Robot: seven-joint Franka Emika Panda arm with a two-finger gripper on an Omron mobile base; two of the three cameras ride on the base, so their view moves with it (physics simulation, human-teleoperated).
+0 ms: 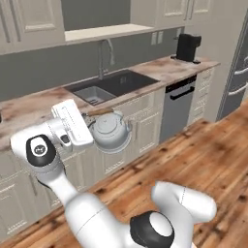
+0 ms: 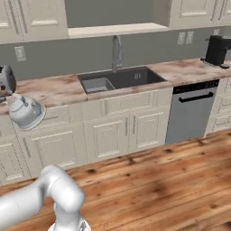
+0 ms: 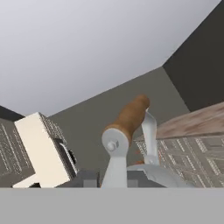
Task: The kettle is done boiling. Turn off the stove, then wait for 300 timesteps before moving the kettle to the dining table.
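Kettle (image 1: 112, 131), small, squat and silver-grey with a knobbed lid, hangs in mid-air at centre left of the left base view, carried by the white arm's two-finger gripper (image 1: 92, 116), whose jaws are closed nearly all the way on the metal strut at one end of the brown wooden bar of the kettle's arched handle. The arm rises from the lower right of that frame, bends at a dark joint at the left edge and reaches rightward with the white hand laid roughly level, so the kettle sits tipped with its lid facing the camera, in front of the cream cabinet doors (image 1: 145, 128) and above the wooden plank floor (image 1: 193, 155).

From the right base view the kettle appears at the left edge of the frame, lid toward the lens, below the marbled beige and reddish-brown counter (image 2: 54, 90); the hand itself is mostly cut off there. That frame gives a squarer look at the dark sink (image 2: 119, 79) with its faucet, the grey dishwasher front (image 2: 191, 113) and the black coffee machine (image 2: 216, 50) at upper right.

Hand view looks upward: the wooden bar runs diagonally through the centre, its metal end cap and struts close to the lens, with pale ceiling (image 3: 87, 43) above.
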